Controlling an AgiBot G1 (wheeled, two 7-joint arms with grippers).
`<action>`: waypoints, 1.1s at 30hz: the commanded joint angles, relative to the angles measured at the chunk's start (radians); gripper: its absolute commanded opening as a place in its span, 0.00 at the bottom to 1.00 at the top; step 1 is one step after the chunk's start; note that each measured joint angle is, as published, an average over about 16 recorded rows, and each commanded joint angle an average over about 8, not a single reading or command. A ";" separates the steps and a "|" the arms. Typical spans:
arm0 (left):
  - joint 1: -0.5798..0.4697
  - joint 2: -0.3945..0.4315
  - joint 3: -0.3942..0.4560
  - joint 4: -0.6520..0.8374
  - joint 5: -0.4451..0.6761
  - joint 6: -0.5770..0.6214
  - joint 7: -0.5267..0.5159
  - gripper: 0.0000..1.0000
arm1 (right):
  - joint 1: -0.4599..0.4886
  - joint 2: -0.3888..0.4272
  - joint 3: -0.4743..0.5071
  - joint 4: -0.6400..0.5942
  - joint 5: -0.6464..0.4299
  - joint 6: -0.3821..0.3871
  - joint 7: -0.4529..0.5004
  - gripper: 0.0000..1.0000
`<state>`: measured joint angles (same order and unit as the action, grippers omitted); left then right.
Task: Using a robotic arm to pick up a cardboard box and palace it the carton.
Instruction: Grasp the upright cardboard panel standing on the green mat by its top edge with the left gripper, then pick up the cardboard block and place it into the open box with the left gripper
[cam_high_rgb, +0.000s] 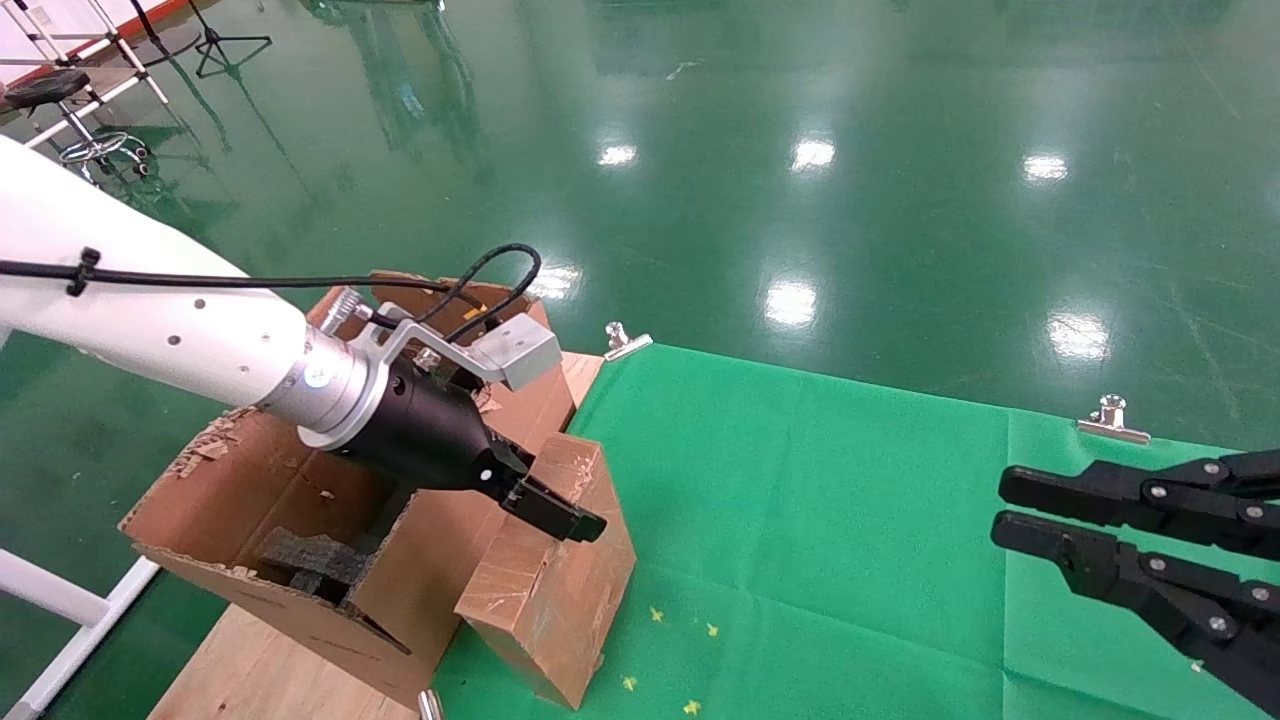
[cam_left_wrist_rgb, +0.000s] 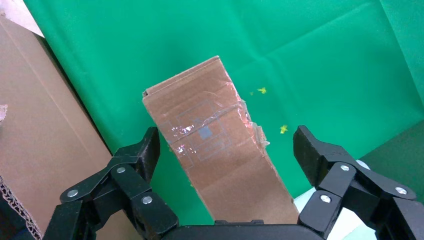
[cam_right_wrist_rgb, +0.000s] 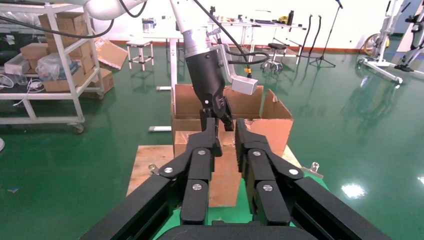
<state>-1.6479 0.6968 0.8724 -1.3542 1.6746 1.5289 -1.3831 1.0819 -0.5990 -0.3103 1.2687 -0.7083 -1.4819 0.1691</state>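
Right now the left gripper (cam_high_rgb: 540, 500) hangs over the top of the box (cam_high_rgb: 550, 580), which stands on the green tabletop (cam_high_rgb: 850, 520) just beside the carton (cam_high_rgb: 300, 530), with a strip of green between them. The wrist view shows the two fingers (cam_left_wrist_rgb: 135, 165) spread wide, one on each side of the box (cam_left_wrist_rgb: 220, 145) with clear green showing in both gaps, so nothing is pinched yet. The box stands on a long narrow side, its long narrow top face lying level under the gripper, and the gripper straddles the narrow width of that face. That is the relation the grasp turns on: the jaws, I judge, only need to come lower and close across that narrow width.

The left arm (cam_high_rgb: 150, 320) is clearly the nearer one. The right gripper (cam_high_rgb: 1010, 510) sits well apart at the far right edge of the tabletop, its fingers close together with a thin gap and holding nothing.

The carton lies to the left of the box, flaps up, with dark foam (cam_high_rgb: 310, 560) inside, so the lift would then carry that way over the flap.

As for writing: the box's face carries clear tape and faint printed outlines, none readable. A small white mark on the left gripper is too small to read.
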 joint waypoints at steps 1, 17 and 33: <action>0.000 0.000 -0.001 0.000 0.000 0.000 -0.001 0.00 | 0.000 0.000 0.000 0.000 0.000 0.000 0.000 1.00; 0.001 -0.001 -0.005 0.001 -0.001 0.001 -0.003 0.00 | 0.000 0.000 0.000 0.000 0.000 0.000 0.000 1.00; -0.100 -0.025 -0.031 0.043 0.006 0.002 0.080 0.00 | 0.000 0.000 0.000 0.000 0.000 0.000 0.000 1.00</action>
<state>-1.7601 0.6688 0.8341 -1.2975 1.6898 1.5202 -1.2907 1.0820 -0.5989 -0.3105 1.2684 -0.7083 -1.4820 0.1690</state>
